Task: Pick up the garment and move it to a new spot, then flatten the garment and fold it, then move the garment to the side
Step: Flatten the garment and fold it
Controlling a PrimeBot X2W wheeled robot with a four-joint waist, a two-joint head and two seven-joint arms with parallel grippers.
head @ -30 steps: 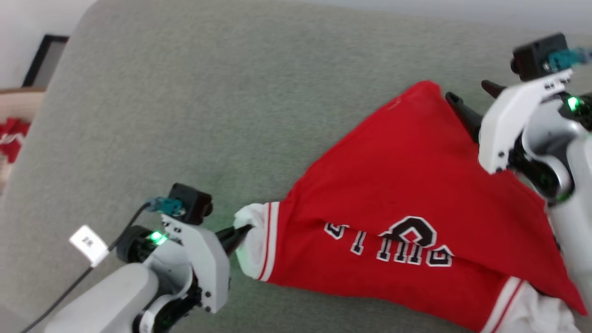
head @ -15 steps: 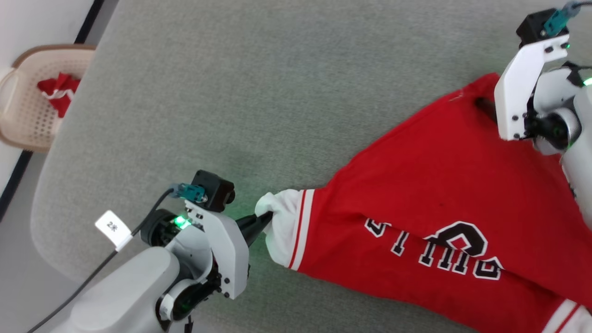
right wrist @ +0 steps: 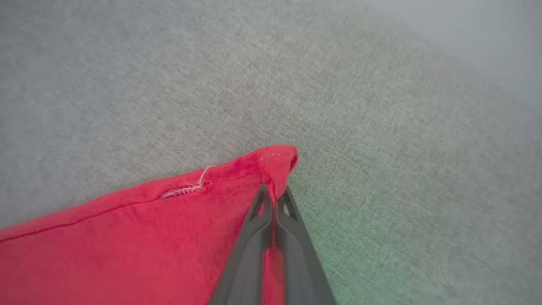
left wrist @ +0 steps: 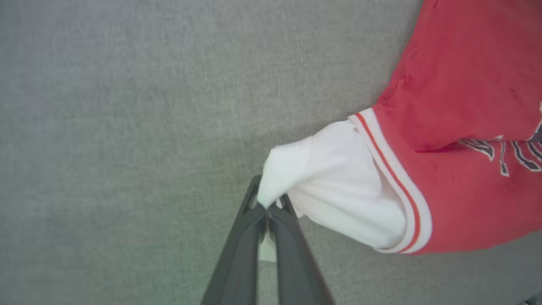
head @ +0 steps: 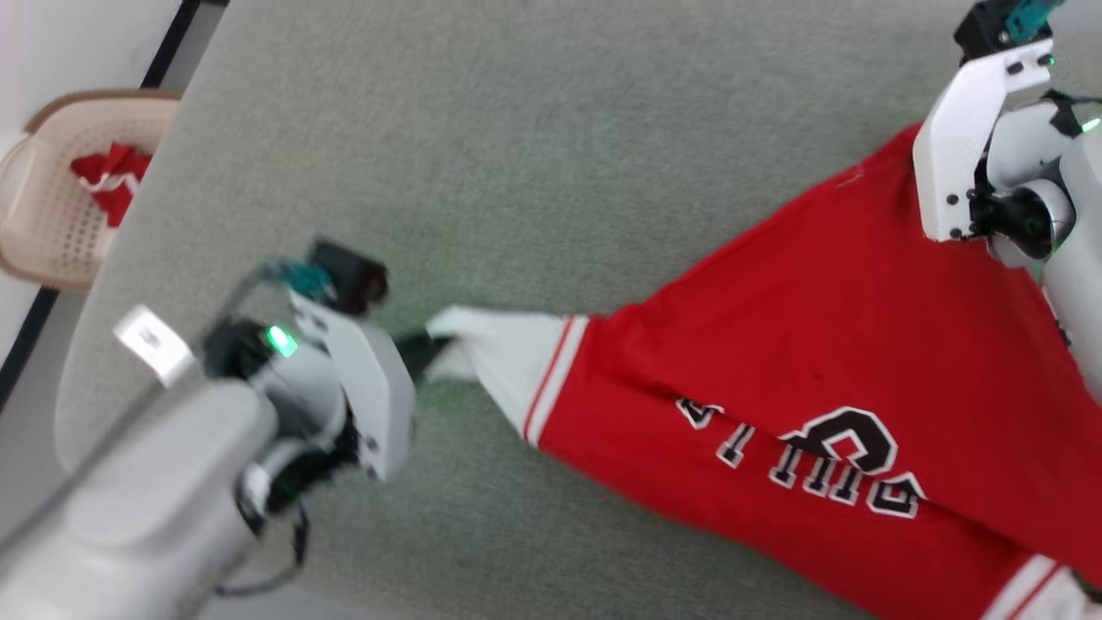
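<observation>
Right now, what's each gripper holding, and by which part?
The garment: left gripper pinches its white sleeve tip, right gripper a red hem corner.

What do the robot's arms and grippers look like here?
The left arm and right arm are pale grey, each with a white wrist plate, green light and black camera with teal plug. The left gripper and right gripper have long, dark grey, tapering fingers. A white tag hangs by the left wrist.

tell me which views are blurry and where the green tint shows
Head view: left gripper smeared by motion blur, shirt lettering fairly crisp. Left wrist view: sharp, faint green cast low on the grey surface. Right wrist view: soft, hazy top right, green tint beside the right gripper.
</observation>
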